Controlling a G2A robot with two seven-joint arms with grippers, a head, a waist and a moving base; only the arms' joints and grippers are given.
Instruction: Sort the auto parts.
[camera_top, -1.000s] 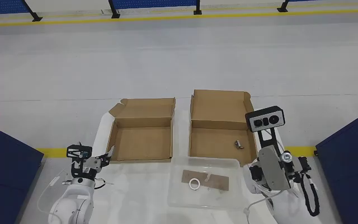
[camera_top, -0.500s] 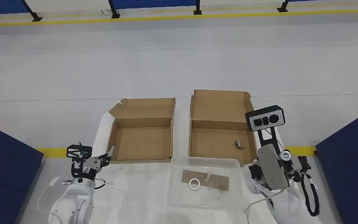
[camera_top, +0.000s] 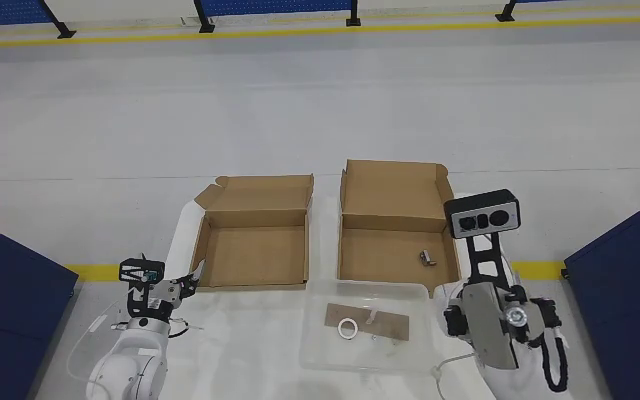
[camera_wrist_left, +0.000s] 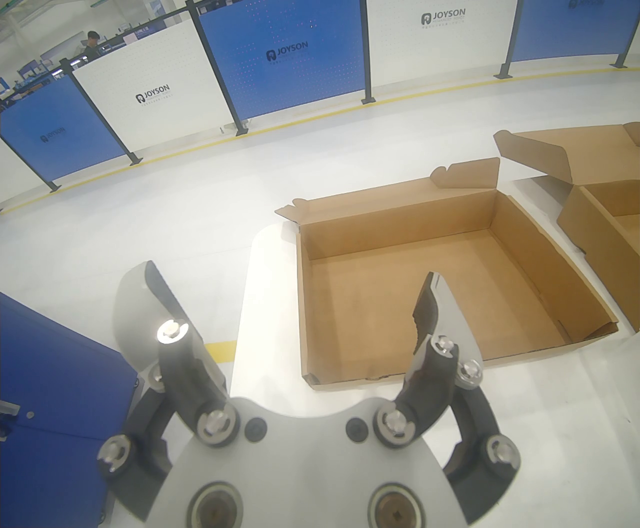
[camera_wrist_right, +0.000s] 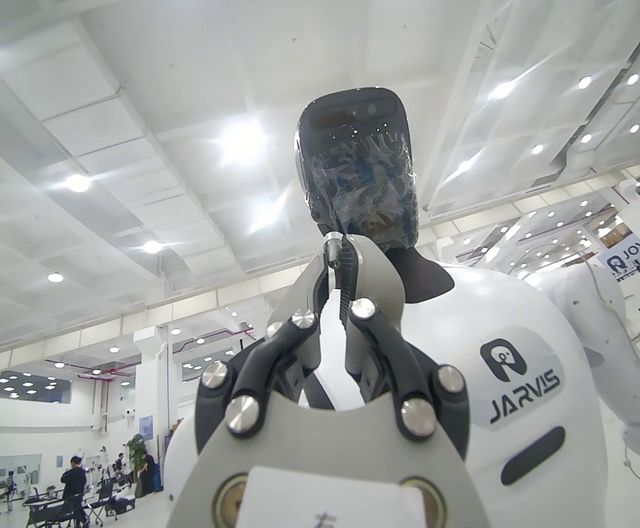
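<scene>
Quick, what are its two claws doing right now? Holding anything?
Left gripper: open, empty.
Right gripper: shut on a small threaded metal part.

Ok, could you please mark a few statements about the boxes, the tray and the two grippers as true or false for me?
1. The left cardboard box is empty. True.
2. The right gripper is open and holds nothing. False: it is shut on a small threaded part.
3. A white ring lies in the clear tray. True.
4. The right cardboard box holds nothing. False: a small metal piece lies in it.
5. The left gripper is shut on a part. False: it is open and empty.
</scene>
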